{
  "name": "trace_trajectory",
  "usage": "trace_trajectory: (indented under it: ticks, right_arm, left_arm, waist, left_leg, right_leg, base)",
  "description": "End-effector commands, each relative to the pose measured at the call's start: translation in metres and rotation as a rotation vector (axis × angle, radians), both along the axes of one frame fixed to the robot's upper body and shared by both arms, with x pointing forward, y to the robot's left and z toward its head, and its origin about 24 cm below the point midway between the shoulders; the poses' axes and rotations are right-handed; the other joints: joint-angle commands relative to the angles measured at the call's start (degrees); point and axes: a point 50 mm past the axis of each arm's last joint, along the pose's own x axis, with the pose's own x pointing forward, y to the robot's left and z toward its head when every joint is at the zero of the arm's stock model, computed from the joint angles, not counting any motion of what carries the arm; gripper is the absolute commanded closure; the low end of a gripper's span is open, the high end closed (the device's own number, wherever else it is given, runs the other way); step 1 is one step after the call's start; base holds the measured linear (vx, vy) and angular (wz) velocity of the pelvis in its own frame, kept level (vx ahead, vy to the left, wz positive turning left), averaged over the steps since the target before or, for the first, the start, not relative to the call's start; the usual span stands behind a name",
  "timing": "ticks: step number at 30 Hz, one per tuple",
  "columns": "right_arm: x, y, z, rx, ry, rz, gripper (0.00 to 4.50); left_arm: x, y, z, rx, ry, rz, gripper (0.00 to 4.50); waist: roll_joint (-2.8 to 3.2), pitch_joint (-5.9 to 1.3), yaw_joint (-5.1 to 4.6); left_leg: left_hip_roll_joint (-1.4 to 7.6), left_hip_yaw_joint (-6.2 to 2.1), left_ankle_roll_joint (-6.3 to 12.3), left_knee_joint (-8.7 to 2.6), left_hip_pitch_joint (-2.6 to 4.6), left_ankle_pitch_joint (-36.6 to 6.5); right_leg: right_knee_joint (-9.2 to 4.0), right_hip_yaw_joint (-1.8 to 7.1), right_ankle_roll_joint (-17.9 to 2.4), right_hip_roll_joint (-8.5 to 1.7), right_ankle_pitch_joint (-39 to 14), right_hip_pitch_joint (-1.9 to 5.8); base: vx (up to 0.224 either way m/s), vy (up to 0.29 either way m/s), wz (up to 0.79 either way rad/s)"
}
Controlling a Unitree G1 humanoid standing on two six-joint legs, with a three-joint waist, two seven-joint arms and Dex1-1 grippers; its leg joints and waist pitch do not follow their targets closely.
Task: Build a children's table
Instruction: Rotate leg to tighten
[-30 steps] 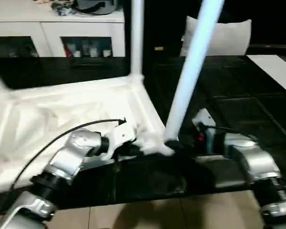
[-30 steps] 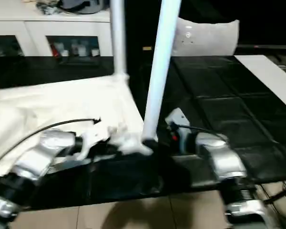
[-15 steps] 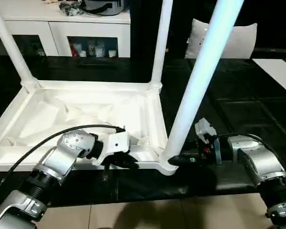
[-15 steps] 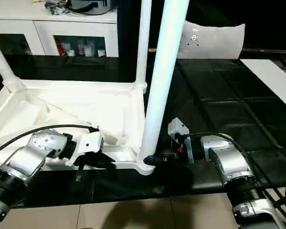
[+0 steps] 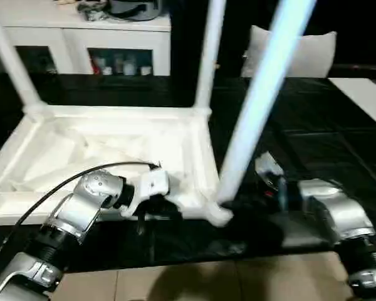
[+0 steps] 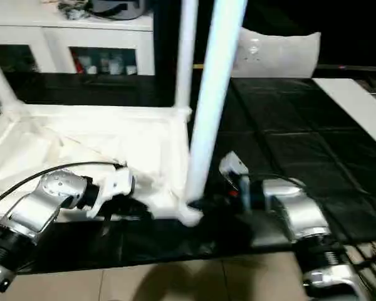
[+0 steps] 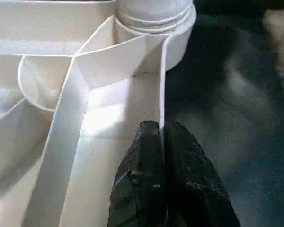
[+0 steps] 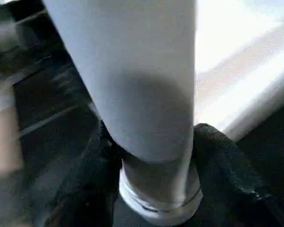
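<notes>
The children's table lies upside down on a black-covered work table, its ribbed white top [image 5: 113, 144] facing up. Two legs stand in the far corner sockets, one on the left [image 5: 9, 56] and one on the right [image 5: 208, 56]. A third leg [image 5: 257, 106] rises, leaning slightly, from the near right corner socket [image 7: 154, 14]. My right gripper [image 5: 235, 204] is shut on this leg's base, a black finger [image 8: 217, 156] on each side of it. My left gripper [image 7: 161, 127] is shut on the top's thin near rim, just left of that corner.
A white cabinet [image 5: 81, 37] with shelves stands at the back left. A white cushion-like panel [image 5: 301, 53] leans at the back right, and a white board [image 5: 363, 88] lies at the far right. Tan floor [image 5: 175, 282] runs along the near edge of the work table.
The camera has shifted between frames. My right gripper's fingers have closed in on the base of the near right leg. The left gripper has kept its hold on the rim.
</notes>
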Motion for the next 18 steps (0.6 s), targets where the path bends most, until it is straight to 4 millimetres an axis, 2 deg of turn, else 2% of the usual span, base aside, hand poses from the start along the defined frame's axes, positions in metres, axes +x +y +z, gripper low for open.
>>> trace_trajectory:
  ticks: [1,2,3,4,5,6,7,8,9,10,11,12,13,15,16,18]
  right_arm:
    - [0.013,0.006,-0.007,-0.067,0.045,-0.216,2.52]
    - [0.014,0.007,-0.007,-0.068,0.049,-0.24,2.52]
    - [0.016,0.009,-0.007,-0.075,0.057,-0.293,2.52]
    - [0.02,0.01,-0.008,-0.088,0.066,-0.369,2.52]
    - [0.023,0.014,-0.008,-0.097,0.059,-0.423,2.52]
    - [0.025,0.016,-0.008,-0.1,0.053,-0.456,2.52]
    - [0.026,0.018,-0.007,-0.095,0.039,-0.478,2.52]
    - [0.027,0.021,-0.006,-0.087,0.015,-0.489,2.52]
    - [0.027,0.023,-0.005,-0.069,0.0,-0.494,2.18]
    - [0.027,0.026,-0.004,-0.051,-0.016,-0.491,1.97]
    - [0.027,0.027,-0.003,-0.042,-0.02,-0.487,1.84]
    - [0.026,0.029,-0.001,-0.023,-0.027,-0.482,1.84]
    - [0.025,0.03,0.001,-0.012,-0.037,-0.468,1.78]
    - [0.024,0.03,0.002,-0.008,-0.042,-0.464,1.49]
    - [0.022,0.029,0.003,0.001,-0.05,-0.442,1.4]
    - [0.019,0.026,0.003,0.002,-0.059,-0.395,1.33]
  left_arm:
    - [-0.002,-0.035,0.001,-0.089,0.002,0.017,4.5]
    - [-0.001,-0.037,0.001,-0.093,0.002,0.035,4.5]
    - [0.0,-0.041,0.001,-0.099,0.001,0.068,4.5]
    - [0.003,-0.046,0.001,-0.11,-0.004,0.122,4.5]
    - [0.006,-0.052,0.002,-0.127,-0.002,0.178,4.5]
    - [0.008,-0.057,0.003,-0.138,-0.004,0.216,4.5]
    - [0.01,-0.06,0.003,-0.138,-0.011,0.25,4.5]
    - [0.011,-0.062,0.003,-0.129,-0.024,0.269,4.5]
    - [0.012,-0.064,0.004,-0.122,-0.035,0.271,4.5]
    - [0.012,-0.066,0.004,-0.12,-0.043,0.273,4.5]
    - [0.012,-0.066,0.004,-0.118,-0.047,0.269,4.5]
    - [0.012,-0.066,0.005,-0.113,-0.054,0.262,4.5]
    - [0.011,-0.065,0.005,-0.106,-0.061,0.252,4.5]
    - [0.011,-0.064,0.005,-0.101,-0.064,0.249,4.5]
    - [0.011,-0.06,0.005,-0.1,-0.069,0.242,4.5]
    - [0.011,-0.055,0.006,-0.103,-0.077,0.224,4.5]
  waist:
    - [0.08,-2.92,-0.74]
    - [0.08,-2.92,-0.74]
    - [-0.09,-3.01,-1.29]
    - [0.21,-2.89,-1.87]
    - [0.47,-2.89,-1.9]
    - [0.21,-2.95,-2.28]
    - [0.21,-2.99,-2.25]
    - [1.16,-3.06,-2.22]
    - [0.8,-3.14,-2.3]
    - [1.37,-3.32,-2.12]
    - [1.18,-3.41,-2.19]
    - [1.24,-3.51,-2.15]
    - [1.6,-3.58,-1.94]
    - [1.49,-3.87,-1.58]
    - [1.66,-3.95,-1.38]
    - [1.62,-4.13,-1.19]
  left_leg:
    - [1.29,-0.24,0.1,-3.65,-0.76,-6.95]
    - [1.29,-0.24,0.1,-3.65,-0.76,-6.95]
    - [1.1,-0.3,0.65,-3.6,-1.33,-7.16]
    - [1.18,-0.29,1.33,-3.68,-0.93,-7.71]
    - [1.03,-0.35,1.34,-3.57,-0.83,-8.06]
    - [0.93,-0.21,1.47,-3.5,-0.81,-8.1]
    - [0.82,-0.23,1.58,-3.41,-0.8,-8.1]
    - [0.74,-0.25,1.9,-3.42,-0.79,-8.13]
    - [0.85,-0.25,2.38,-3.5,-0.81,-8.04]
    - [1.09,-0.54,2.6,-3.74,-1.12,-7.09]
    - [1.33,-0.6,2.71,-3.8,-1.2,-6.42]
    - [1.55,-0.71,3.01,-3.87,-1.27,-5.12]
    - [1.73,-0.8,3.34,-3.93,-1.38,-3.47]
    - [2.03,-0.76,4.02,-3.81,-1.48,-0.45]
    - [2.12,-0.72,4.51,-3.75,-1.52,1.03]
    - [1.92,-0.61,5.41,-3.49,-1.86,2.76]
  right_leg:
    - [-6.6,3.02,4.77,-4.5,-29.41,3.6]
    - [-6.6,3.02,4.77,-4.5,-29.41,3.6]
    - [-6.58,2.9,5.65,-4.39,-29.14,4.05]
    - [-6.98,2.93,5.73,-4.29,-28.8,3.62]
    - [-7.0,2.71,5.74,-4.25,-29.07,3.6]
    - [-7.16,2.64,5.87,-4.22,-29.28,3.55]
    - [-7.19,2.52,6.06,-4.22,-29.48,3.59]
    - [-7.27,2.49,5.96,-4.29,-29.26,3.56]
    - [-7.29,2.59,6.08,-4.16,-28.4,3.5]
    - [-6.75,2.8,5.43,-4.37,-26.19,3.98]
    - [-6.59,3.04,5.01,-4.33,-24.76,3.99]
    - [-5.98,3.44,3.73,-4.42,-21.95,4.03]
    - [-5.27,3.84,1.95,-4.61,-19.29,4.09]
    - [-4.22,4.33,-0.34,-4.69,-14.68,4.15]
    - [-3.77,4.53,-1.68,-4.74,-12.22,4.13]
    - [-3.2,4.69,-2.6,-4.71,-9.39,4.29]
  base:
    - [0.0,0.0,0.0]
    - [0.0,0.0,0.0]
    - [0.0,0.0,0.0]
    - [0.0,0.0,0.0]
    - [0.0,0.0,0.0]
    - [0.0,0.0,0.0]
    - [0.0,0.0,0.0]
    - [0.0,0.0,0.0]
    - [0.0,0.0,0.0]
    - [0.0,0.0,0.0]
    - [0.0,0.0,0.0]
    - [0.0,0.0,0.0]
    - [0.0,0.0,0.0]
    - [0.0,0.0,0.0]
    - [0.0,0.0,0.0]
    - [0.0,0.0,0.0]
